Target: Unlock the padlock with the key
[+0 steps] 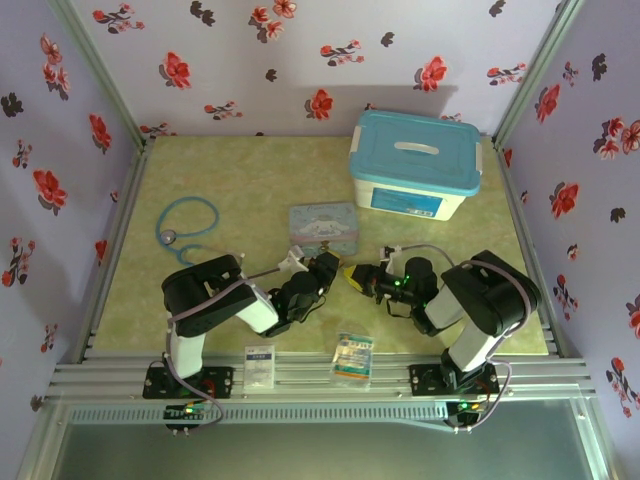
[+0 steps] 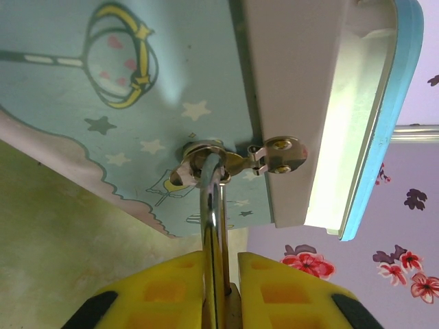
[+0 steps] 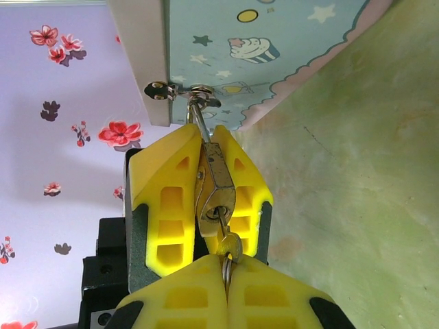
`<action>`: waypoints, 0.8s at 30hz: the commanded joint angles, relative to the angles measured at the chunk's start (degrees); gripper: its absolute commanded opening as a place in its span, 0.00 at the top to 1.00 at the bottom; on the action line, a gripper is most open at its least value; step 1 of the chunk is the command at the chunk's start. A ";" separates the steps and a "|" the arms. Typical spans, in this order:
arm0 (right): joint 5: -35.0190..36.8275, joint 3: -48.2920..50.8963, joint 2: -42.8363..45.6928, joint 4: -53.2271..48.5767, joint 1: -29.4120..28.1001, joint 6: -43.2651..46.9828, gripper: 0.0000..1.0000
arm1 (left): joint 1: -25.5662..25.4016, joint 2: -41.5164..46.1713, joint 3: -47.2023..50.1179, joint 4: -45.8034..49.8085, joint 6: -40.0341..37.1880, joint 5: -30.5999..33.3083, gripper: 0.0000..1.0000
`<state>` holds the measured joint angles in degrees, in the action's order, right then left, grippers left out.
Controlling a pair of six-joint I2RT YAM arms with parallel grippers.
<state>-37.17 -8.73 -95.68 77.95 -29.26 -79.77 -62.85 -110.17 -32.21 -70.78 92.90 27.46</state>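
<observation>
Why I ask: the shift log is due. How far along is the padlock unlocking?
Done: the left gripper is clamped on the padlock, and the key sits in its keyhole. In hand: the right gripper pinches the key's head. Left: turning the key and freeing the shackle, which is still threaded through the tin's clasp.

Overhead camera looks down from behind the arm bases (image 1: 188, 383); I get the whole table (image 1: 250, 170). Wrist cameras sit very close, facing each other; both share the padlock (image 3: 216, 181) at the latch (image 2: 278, 155) of the tin (image 1: 323, 228).
</observation>
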 commanded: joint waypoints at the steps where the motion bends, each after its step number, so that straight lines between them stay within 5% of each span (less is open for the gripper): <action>1: 3.93 -1.21 0.83 1.41 -1.17 -0.73 1.00 | -1.77 1.46 -1.12 -4.23 -0.62 -0.98 1.00; 9: 10.06 -1.69 2.36 1.41 -5.84 -1.15 1.00 | -1.90 0.82 -1.27 -4.10 -0.66 -0.30 1.00; 19: 4.84 -5.49 2.89 0.88 -5.54 2.79 1.00 | -2.53 0.66 -0.24 -4.03 0.04 -1.04 1.00; 24: 3.58 -6.93 8.42 -12.68 -6.48 9.49 1.00 | -2.53 -0.17 -0.01 -4.01 0.91 -1.31 1.00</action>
<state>-30.41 -12.12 -91.31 68.42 -34.24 -76.12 -63.29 -110.19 -31.77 -71.68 93.34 30.44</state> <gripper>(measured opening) 0.048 0.147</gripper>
